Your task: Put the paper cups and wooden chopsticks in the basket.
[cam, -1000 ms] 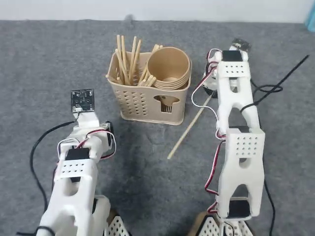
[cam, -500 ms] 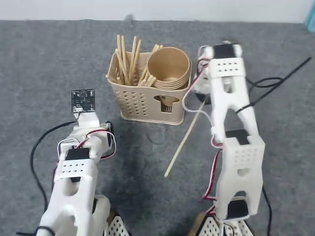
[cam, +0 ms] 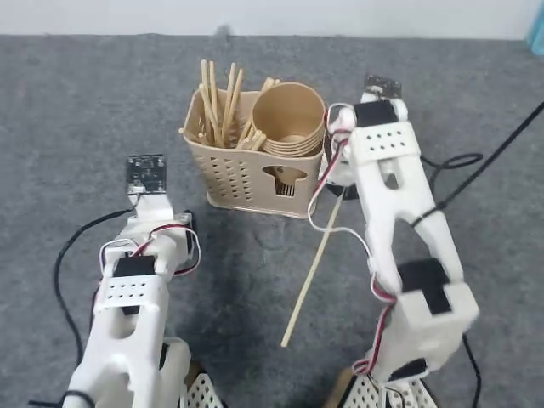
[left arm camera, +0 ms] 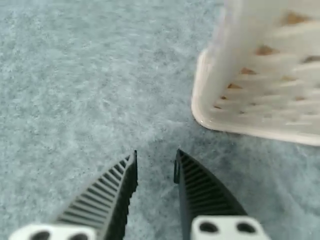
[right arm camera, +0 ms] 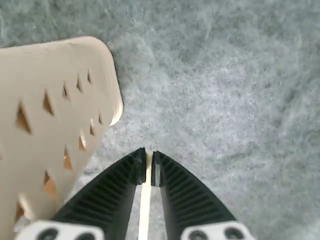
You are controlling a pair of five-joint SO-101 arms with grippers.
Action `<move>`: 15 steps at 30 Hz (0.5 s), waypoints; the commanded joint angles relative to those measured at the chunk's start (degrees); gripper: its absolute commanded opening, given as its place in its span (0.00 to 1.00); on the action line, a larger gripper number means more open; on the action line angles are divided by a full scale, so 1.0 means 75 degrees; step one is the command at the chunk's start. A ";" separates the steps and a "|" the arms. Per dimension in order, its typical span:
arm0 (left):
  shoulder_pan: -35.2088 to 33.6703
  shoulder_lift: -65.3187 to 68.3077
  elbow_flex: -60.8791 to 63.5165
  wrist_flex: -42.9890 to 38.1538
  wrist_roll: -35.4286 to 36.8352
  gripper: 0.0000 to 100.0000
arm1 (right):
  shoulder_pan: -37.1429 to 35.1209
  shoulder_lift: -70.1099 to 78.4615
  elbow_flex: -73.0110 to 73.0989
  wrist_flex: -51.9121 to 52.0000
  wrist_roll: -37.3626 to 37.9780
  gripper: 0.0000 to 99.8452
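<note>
The right gripper (right arm camera: 148,153), its arm stretched forward, is clamped on one end of a chopstick (cam: 311,272) beside the basket (cam: 246,183) (cups (cam: 291,115) inside). The stick slants back from the fingers toward the arm's base. The left gripper (left arm camera: 155,160) hangs parted.

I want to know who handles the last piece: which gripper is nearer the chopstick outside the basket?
Right. The right gripper is closed on the chopstick beside the basket; the left gripper sits open at the basket's other side.

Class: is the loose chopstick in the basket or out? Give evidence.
Out: the chopstick slants beside the basket, one end clamped in the right jaws.
</note>
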 commanded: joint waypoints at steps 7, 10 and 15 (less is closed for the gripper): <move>0.0223 -0.2168 0.0568 0.0422 -0.0527 0.08 | 0.0322 -0.1870 0.1137 -0.0721 0.0176 0.01; 0.0434 -0.3012 0.1037 0.0445 -0.0539 0.08 | 0.0498 -0.2045 0.1407 -0.0697 0.0223 0.01; 0.0527 -0.3763 0.1424 0.0469 -0.0539 0.08 | 0.0709 -0.2725 0.2251 -0.0721 0.0586 0.01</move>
